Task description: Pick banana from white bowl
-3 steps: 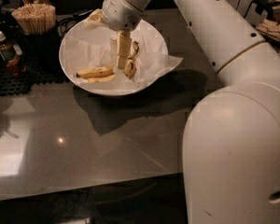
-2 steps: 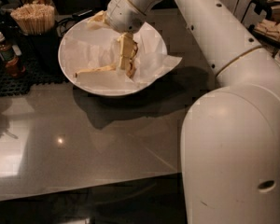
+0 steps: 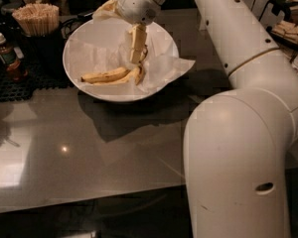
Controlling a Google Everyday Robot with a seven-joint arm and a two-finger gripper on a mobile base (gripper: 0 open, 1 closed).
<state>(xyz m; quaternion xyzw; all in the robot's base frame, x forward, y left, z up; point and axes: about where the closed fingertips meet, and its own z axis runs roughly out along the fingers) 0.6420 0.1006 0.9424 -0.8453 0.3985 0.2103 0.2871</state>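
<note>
The white bowl (image 3: 84,43) stands at the back of the dark counter, lined with crumpled white paper. A yellow banana (image 3: 107,76) with brown spots lies on the liner in the front half of the bowl, its right end curving up. My gripper (image 3: 138,59) slants down into the bowl from the wrist (image 3: 139,4), with its tip just above the banana's right end. I cannot tell whether it touches the banana.
A small bottle (image 3: 5,56) with a white cap stands on a black mat (image 3: 15,86) to the left. A holder of wooden sticks (image 3: 37,18) is behind it. My own white arm (image 3: 238,152) fills the right foreground. Boxes (image 3: 288,31) lie at the far right.
The gripper has risen slightly and shifted a little right inside the bowl. More of the banana now shows below it, still lying on the liner.
</note>
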